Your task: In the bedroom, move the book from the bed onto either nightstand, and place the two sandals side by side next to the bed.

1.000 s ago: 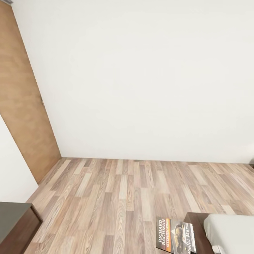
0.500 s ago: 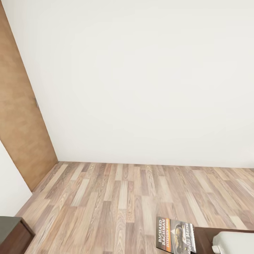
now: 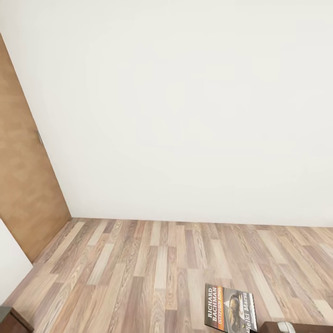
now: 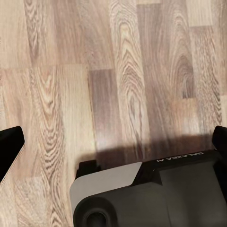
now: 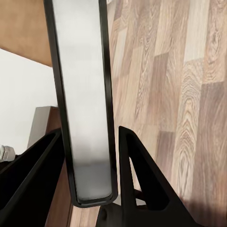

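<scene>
Head view: white wall (image 3: 185,106) takes most of the frame, a brown door (image 3: 23,194) runs along the left edge, and the wood-plank floor (image 3: 138,273) spans the lower part. At the bottom right edge a sliver of the bed (image 3: 282,327) shows: dark frame corner and a bit of pale mattress. The book (image 3: 230,308) sits low and right of centre, cover toward the camera, the "RICHARD BACHMAN" lettering running up its long axis, which stands roughly upright in frame. Right wrist view: the book (image 5: 82,101) appears edge-on as a long pale slab with dark border, passing between the two dark fingers (image 5: 142,184) of the right gripper (image 5: 87,189), which are closed on its lower end; so the book is off the bed and carried on the right side. Left wrist view: the left gripper (image 4: 113,142) hangs over bare planks with its tips far apart and nothing between them. Judgement: a nightstand's corner is in sight at the bottom left of the head view, so the coming move depends on turning the base toward it, right arm being the delivering arm.
</scene>
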Available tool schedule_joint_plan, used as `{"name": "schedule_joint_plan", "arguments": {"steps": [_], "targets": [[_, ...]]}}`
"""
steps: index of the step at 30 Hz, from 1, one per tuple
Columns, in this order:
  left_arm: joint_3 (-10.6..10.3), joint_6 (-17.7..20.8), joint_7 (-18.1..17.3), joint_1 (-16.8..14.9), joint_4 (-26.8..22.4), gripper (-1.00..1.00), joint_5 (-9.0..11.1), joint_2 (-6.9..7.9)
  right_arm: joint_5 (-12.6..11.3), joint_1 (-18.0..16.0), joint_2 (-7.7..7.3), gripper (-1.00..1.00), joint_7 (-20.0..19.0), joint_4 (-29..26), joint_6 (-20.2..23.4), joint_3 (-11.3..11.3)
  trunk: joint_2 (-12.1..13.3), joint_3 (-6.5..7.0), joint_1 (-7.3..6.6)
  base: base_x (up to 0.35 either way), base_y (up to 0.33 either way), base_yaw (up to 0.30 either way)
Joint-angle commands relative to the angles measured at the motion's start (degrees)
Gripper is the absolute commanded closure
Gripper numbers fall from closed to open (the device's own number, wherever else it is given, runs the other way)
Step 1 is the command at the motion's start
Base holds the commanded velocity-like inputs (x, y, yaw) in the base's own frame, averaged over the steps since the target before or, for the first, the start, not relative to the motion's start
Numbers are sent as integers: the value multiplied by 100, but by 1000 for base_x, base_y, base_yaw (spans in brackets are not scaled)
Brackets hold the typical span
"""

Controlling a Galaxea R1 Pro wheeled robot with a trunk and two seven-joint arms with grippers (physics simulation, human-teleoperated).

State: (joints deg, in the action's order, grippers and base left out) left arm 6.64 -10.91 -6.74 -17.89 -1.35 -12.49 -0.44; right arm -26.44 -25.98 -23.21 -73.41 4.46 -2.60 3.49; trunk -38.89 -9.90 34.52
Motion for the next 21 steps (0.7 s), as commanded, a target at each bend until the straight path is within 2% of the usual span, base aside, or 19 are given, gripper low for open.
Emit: {"name": "schedule_joint_plan", "arguments": {"steps": [1, 21], "targets": [[49, -17, -12, -4, 4, -100, -52, 0, -36, -12, 1, 100, -17, 20, -31, 12, -7, -9, 5, 329, 0, 0], [55, -17, -12, -4, 4, -100, -52, 0, -36, -12, 1, 100, -22, 20, -31, 12, -7, -9, 5, 329, 0, 0]]}}
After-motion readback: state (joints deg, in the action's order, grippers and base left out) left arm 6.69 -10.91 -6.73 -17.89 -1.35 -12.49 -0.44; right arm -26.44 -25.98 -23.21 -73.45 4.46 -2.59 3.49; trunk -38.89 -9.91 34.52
